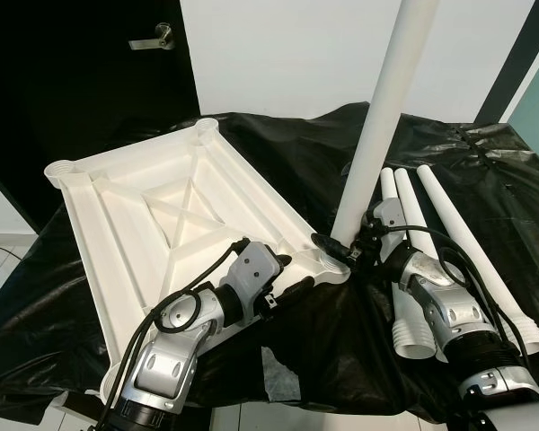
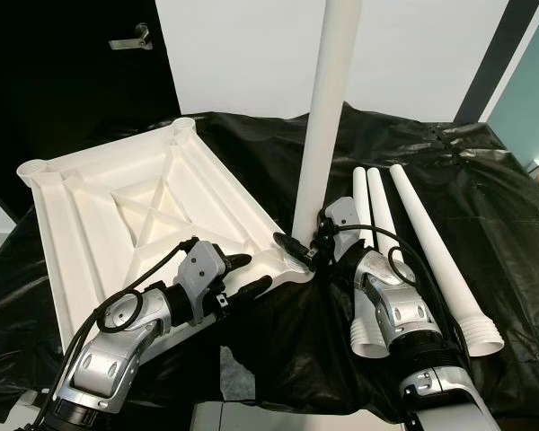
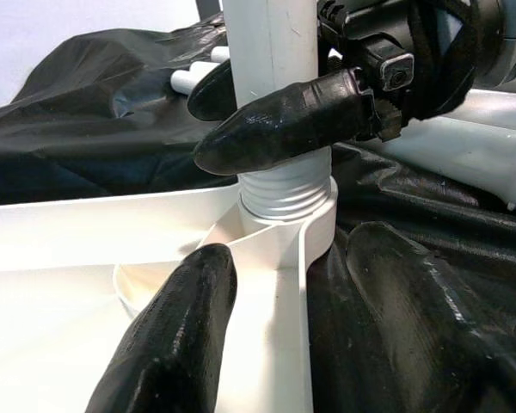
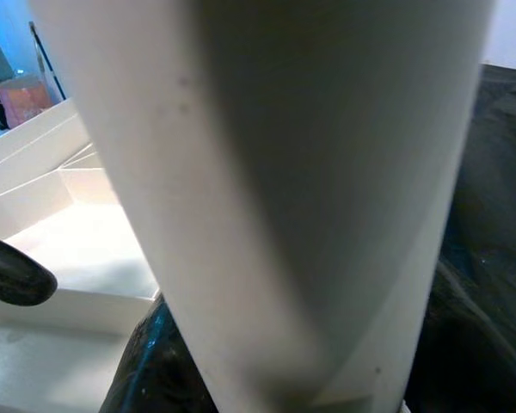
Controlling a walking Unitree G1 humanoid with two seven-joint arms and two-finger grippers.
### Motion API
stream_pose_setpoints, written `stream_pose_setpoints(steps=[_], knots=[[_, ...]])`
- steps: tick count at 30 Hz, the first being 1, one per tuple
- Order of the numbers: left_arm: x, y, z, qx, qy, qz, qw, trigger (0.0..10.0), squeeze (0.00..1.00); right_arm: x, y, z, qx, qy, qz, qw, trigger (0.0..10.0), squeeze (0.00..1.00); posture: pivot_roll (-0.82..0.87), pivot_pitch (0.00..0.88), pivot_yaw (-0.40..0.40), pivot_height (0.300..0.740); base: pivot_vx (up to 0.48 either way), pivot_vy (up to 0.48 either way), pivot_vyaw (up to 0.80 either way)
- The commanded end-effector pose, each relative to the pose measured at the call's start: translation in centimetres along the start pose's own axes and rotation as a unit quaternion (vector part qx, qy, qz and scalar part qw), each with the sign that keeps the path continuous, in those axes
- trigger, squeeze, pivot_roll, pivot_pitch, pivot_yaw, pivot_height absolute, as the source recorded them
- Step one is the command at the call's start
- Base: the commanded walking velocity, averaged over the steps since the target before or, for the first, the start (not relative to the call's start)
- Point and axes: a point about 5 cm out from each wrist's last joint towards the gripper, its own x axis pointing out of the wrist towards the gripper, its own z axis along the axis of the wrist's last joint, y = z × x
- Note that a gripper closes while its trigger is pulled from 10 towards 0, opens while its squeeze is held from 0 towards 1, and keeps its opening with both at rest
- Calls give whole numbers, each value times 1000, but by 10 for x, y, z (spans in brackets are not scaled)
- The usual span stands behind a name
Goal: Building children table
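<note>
My right hand (image 1: 334,244) is clamped on the upright leg (image 1: 388,108) — threaded end seated in the tabletop (image 1: 153,211) corner socket. Left hand (image 1: 283,274) — fingers apart, straddling the tabletop's rim beside that corner.

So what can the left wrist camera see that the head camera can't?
Left wrist view, closer up: the screw threads at the leg's end, sitting in the corner socket. Left eye view alone: the whole upside-down tabletop, the door handle. Both: spare legs lying on the black sheet, the upright leg with the right gripper shut on it.
</note>
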Motion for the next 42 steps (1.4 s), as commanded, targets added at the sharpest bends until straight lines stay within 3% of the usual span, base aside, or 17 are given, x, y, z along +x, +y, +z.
stream_pose_setpoints(steps=[1, 2, 4, 5, 8, 10, 13, 15, 20, 22, 28, 37, 38, 42], knots=[[-1, 6, 0, 7, 4, 57, 998, 10000, 0, -3, -2, -12, 8, 32, -26, 999, 0, 0, 29, 0, -30, 740, 0, 0, 0], [-2, 7, 0, 7, 4, 57, 998, 10000, 0, -3, -2, -13, 7, 37, -40, 998, 3686, 0, 27, 0, -28, 740, 0, 0, 0], [-2, 7, 0, 7, 4, 57, 998, 10000, 0, -3, -2, -14, 4, 40, -51, 998, 3686, 0, 26, 0, -27, 740, 0, 0, 0], [-2, 8, 0, 7, 5, 57, 998, 10000, 0, -2, 0, -15, 9, 41, -70, 997, 10000, 0, 25, 0, -26, 740, 0, 0, 0], [-2, 8, 0, 8, 5, 57, 998, 10000, 0, -2, 3, -16, 14, 41, -84, 996, 10000, 0, 24, 0, -26, 740, 0, 0, 0], [-2, 8, 0, 9, 4, 56, 998, 10000, 0, 1, 9, -20, 42, 45, -146, 987, 10000, 0, 23, 0, -27, 740, 0, 0, 0], [-2, 8, 0, 8, 3, 55, 998, 10000, 0, 3, 11, -21, 53, 47, -177, 982, 10000, 0, 23, 0, -27, 740, 0, 0, 0], [-1, 7, 0, 9, 2, 52, 999, 10000, 0, 6, 24, -23, 67, 40, -245, 966, 10000, 0, 20, 0, -26, 740, 0, 0, 0], [-1, 6, 0, 9, 2, 51, 999, 10000, 0, 7, 32, -22, 62, 35, -286, 956, 10000, 0, 21, 0, -27, 740, 0, 0, 0], [0, 6, 1, 9, 2, 50, 999, 10000, 0, 8, 38, -19, 65, 25, -324, 944, 10000, 0, 22, 0, -28, 740, 0, 0, 0], [0, 6, 0, 10, 2, 48, 999, 10000, 0, 12, 47, -15, 90, 14, -336, 938, 10000, 0, 15, 0, -21, 740, 0, 0, 0], [-1, 7, 0, 13, 3, 44, 999, 10000, 0, 10, 51, -13, 78, 23, -351, 933, 10000, 0, 12, 0, -17, 740, 0, 0, 0], [-1, 6, 0, 13, 3, 44, 999, 10000, 0, 9, 50, -13, 74, 25, -352, 933, 10000, 1000, 12, 0, -18, 740, 0, 0, 0], [-1, 5, 1, 12, 3, 44, 999, 10000, 0, 7, 48, -11, 66, 20, -338, 939, 10000, 1000, 13, 0, -20, 740, 0, 0, 0]])
